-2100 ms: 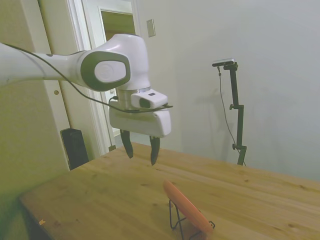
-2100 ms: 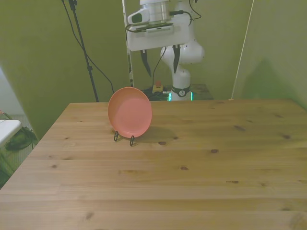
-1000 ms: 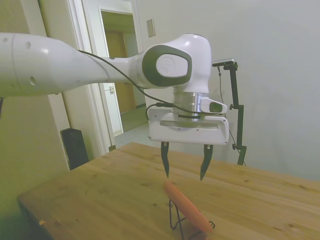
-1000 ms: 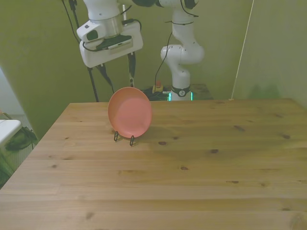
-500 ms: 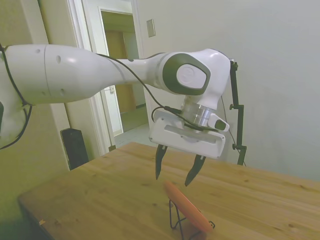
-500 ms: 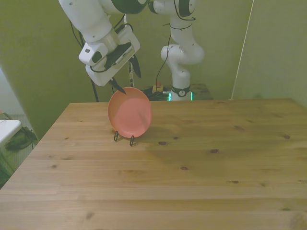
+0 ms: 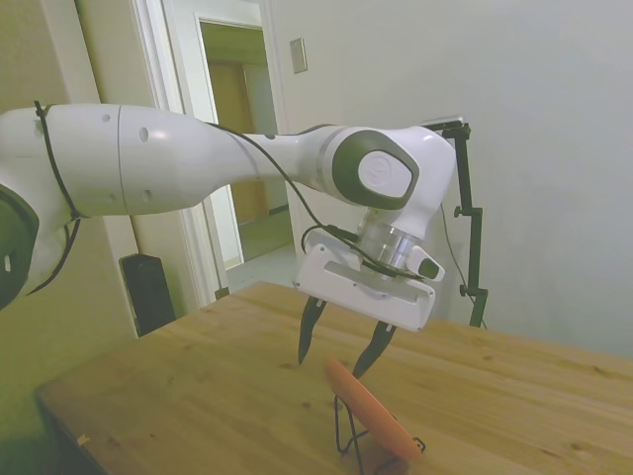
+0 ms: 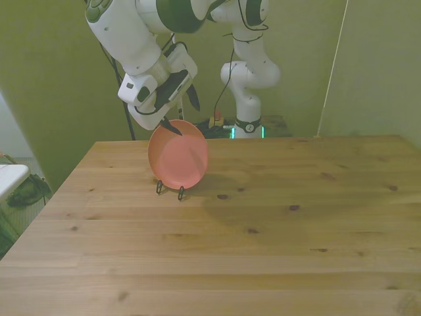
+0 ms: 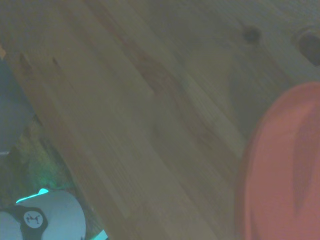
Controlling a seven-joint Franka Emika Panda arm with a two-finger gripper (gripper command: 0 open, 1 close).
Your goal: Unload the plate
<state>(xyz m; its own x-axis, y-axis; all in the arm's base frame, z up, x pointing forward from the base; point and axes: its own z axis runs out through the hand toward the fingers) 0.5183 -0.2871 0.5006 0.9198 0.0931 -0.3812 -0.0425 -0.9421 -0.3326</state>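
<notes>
One white robot arm point(image 7: 178, 163) reaches over a wooden desk point(image 8: 263, 243), tilted above a salmon-orange plate point(image 8: 178, 155) that stands nearly upright in a thin black wire rack point(image 8: 170, 189) just left of center in the front view. Its end effector point(image 7: 336, 346) is open, fingers spread to straddle the plate's top rim, one dark fingertip point(image 8: 172, 128) just at the rim; whether it touches cannot be told. Close up, the wrist view shows the plate's edge point(image 9: 285, 170), blurred.
</notes>
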